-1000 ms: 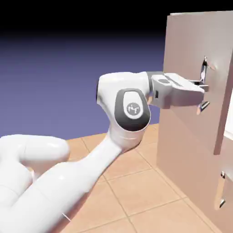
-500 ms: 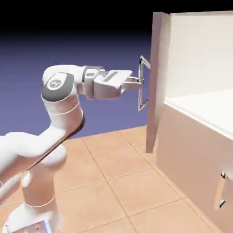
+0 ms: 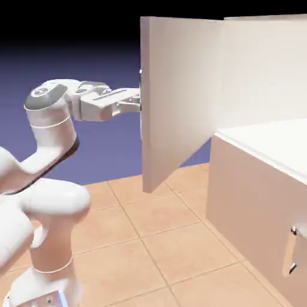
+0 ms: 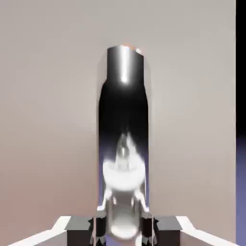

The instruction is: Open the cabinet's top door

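Note:
The cabinet (image 3: 252,198) stands at the right of the exterior view. Its top door (image 3: 180,102) is swung wide out to the left, showing its pale inner face, and the upper compartment (image 3: 264,72) lies open behind it. My gripper (image 3: 137,102) reaches in from the left to the door's outer side, where the door hides its fingertips. In the hand view the door's metal handle (image 4: 124,139) rises between my gripper (image 4: 124,229), which is shut on it, with the door's beige face (image 4: 48,120) filling the frame behind.
The lower panel (image 3: 258,240) stays closed, its small vertical metal handle (image 3: 292,252) at the right edge. Tan tiled floor (image 3: 156,240) spreads below the swung door. My arm's white links (image 3: 48,198) fill the left side.
The top door has swung from nearly closed to wide open toward the left. My gripper has travelled left with the handle in it, and the arm has folded back.

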Robot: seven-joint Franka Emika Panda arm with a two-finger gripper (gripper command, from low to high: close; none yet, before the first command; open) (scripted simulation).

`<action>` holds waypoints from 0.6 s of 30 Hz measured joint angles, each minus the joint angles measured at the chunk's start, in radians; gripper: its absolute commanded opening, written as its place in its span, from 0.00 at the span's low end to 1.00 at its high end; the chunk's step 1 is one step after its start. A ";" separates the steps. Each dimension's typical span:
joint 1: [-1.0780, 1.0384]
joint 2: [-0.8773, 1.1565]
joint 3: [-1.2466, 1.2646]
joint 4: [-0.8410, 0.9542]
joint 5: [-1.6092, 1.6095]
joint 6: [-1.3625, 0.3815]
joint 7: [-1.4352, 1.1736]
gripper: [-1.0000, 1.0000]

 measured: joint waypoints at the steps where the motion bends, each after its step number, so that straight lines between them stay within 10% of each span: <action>1: -0.036 0.008 0.016 0.002 0.023 0.029 0.007 0.00; 11: -0.368 0.024 0.156 0.008 0.214 0.301 0.013 0.00; 18: -0.114 0.002 0.085 -0.005 0.092 0.078 -0.003 0.00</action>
